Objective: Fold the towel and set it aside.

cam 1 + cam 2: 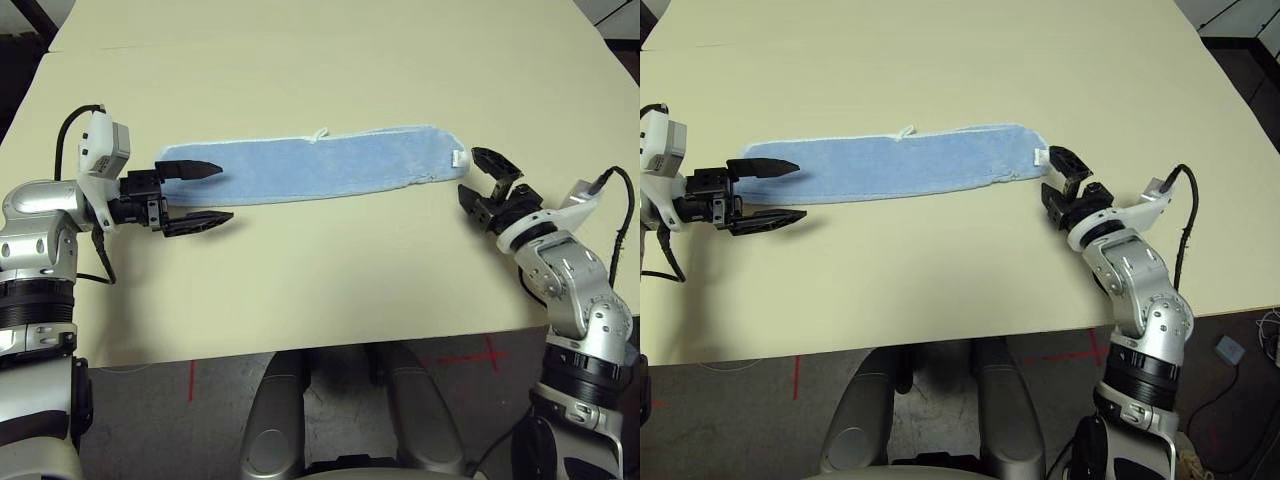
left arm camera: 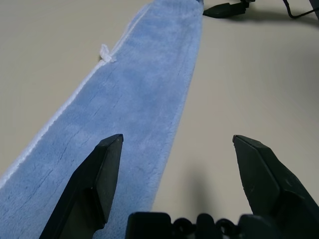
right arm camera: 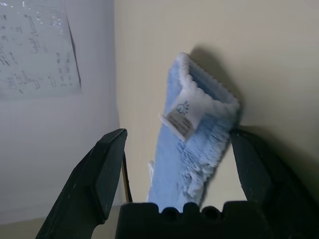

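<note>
the towel [image 1: 310, 165] lies flat as a long narrow strip across the middle of the worktop [image 1: 330, 280], already folded lengthwise by the look of it. the left jaws [image 1: 198, 195] stand wide at the towel's left end, one finger over the cloth, the other just off its near edge. the right jaws [image 1: 484, 178] stand wide just beside the towel's right end, empty. the next fold probably brings one end over the other: each pair of jaws should pinch every layer at its end, low against the worktop, and lift evenly so the strip does not twist. the cloth is light blue terry with white stitched edging, a small white tag [image 3: 182, 118] at the right end and a loop [image 1: 319, 133] on the far edge.
</note>
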### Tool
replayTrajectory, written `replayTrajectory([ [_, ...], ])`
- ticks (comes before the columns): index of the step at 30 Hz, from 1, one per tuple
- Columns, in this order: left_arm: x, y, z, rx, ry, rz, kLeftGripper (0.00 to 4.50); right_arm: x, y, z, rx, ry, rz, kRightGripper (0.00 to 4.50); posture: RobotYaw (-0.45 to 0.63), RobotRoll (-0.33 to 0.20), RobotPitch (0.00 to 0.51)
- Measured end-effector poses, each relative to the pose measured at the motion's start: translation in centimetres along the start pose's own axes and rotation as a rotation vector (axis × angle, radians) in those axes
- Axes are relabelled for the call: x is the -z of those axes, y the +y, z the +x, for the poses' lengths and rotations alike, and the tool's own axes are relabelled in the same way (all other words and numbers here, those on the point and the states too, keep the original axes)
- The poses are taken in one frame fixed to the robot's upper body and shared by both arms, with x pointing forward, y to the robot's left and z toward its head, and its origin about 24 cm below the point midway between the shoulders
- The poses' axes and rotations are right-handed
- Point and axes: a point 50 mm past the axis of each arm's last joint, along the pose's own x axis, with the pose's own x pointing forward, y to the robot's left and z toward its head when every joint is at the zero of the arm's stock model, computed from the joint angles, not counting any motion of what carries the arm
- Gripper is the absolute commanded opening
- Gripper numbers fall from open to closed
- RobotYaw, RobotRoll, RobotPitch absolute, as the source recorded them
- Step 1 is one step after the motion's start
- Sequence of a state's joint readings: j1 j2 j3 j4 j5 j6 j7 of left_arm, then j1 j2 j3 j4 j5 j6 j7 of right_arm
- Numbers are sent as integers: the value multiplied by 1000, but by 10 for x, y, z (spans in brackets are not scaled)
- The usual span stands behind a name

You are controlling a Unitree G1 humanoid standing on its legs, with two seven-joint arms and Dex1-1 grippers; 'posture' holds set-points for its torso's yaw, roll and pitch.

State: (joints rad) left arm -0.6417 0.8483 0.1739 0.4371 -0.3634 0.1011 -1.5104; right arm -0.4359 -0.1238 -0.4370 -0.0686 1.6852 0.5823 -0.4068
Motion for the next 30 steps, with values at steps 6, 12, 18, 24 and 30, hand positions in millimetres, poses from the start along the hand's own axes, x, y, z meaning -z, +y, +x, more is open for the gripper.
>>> replayTrajectory([
  [6,0,0,0,1,1,-2,4457,2,1,13,-22,-12,-5,4500,90,0,332],
  [12,0,-3,1,11,7,-1,4500,4,-5,13,1,-20,-12,3159,87,0,329],
  [18,0,-3,0,11,7,-4,4500,5,-4,11,-2,-24,-18,865,79,0,327],
  [24,0,-3,0,10,7,-4,4500,5,0,8,-25,-38,-24,14,74,0,324],
  [30,0,-3,0,10,7,-4,4500,3,-1,2,-24,-57,-33,14,67,0,321],
])
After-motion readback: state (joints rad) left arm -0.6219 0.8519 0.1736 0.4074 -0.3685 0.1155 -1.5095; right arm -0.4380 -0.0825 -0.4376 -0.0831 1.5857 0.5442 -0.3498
